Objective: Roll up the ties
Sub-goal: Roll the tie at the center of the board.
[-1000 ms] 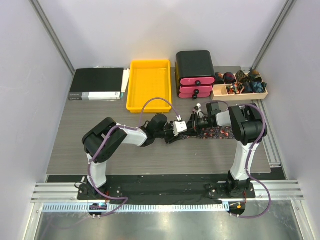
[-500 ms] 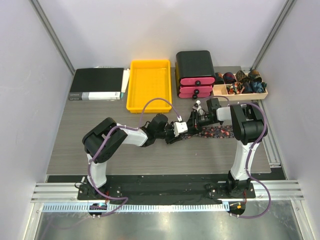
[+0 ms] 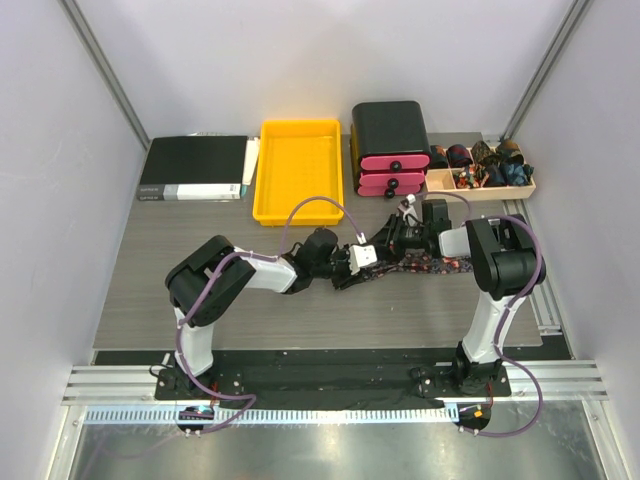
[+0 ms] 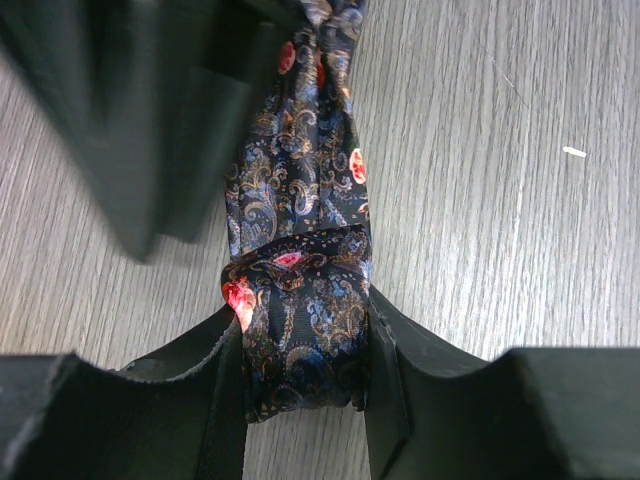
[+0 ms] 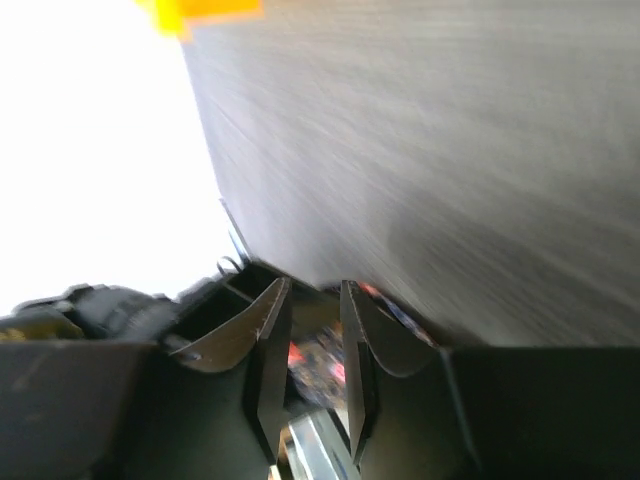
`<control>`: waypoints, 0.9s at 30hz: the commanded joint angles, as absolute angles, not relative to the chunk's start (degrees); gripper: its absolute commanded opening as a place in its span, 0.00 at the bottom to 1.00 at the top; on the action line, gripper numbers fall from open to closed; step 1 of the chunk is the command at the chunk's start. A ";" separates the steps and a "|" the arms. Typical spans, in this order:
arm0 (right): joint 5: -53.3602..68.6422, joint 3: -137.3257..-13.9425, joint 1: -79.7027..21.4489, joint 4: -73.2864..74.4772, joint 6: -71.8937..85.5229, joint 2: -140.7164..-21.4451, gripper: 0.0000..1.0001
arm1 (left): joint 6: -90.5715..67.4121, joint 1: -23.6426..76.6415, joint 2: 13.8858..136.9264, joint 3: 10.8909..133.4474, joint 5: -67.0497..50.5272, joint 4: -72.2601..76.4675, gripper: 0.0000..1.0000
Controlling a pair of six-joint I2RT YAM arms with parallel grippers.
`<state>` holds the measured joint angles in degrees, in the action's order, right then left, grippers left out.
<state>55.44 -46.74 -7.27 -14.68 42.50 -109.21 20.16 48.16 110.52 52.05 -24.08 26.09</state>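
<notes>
The tie (image 3: 445,265) lies flat on the right middle of the table (image 3: 178,248), between the two arms, its left end wound into a small roll. The left arm reaches low toward the right, and the left claw (image 4: 300,325) is clamped on that roll, one finger pressed to each side. The right arm folds back leftward with the right claw (image 5: 315,290) over the strip. Its fingers show a narrow gap, but blur hides whether they pinch cloth. Only the left wrist view shows the roll. Behind stand a yellow tray (image 3: 266,170), black-and-pink drawers (image 3: 390,130), a wooden box (image 3: 480,191) and a black binder (image 3: 195,165) — pale walls all round.
</notes>
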 commanded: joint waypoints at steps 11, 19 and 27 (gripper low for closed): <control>56.26 -39.64 -7.65 -88.99 106.75 -118.82 0.35 | 20.83 48.87 112.68 51.32 -22.85 8.71 0.00; 59.59 -43.14 -6.68 -51.26 81.64 -107.98 0.34 | 23.81 48.87 112.32 58.18 -19.52 -8.85 0.01; 53.61 -55.47 -1.24 14.57 28.85 -101.69 0.26 | 24.26 48.95 115.66 64.42 -18.54 -18.63 0.03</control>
<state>54.96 -55.20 -4.45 -13.04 51.77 -104.40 23.44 48.66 110.85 64.31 -21.58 -0.23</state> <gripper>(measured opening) 0.270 0.413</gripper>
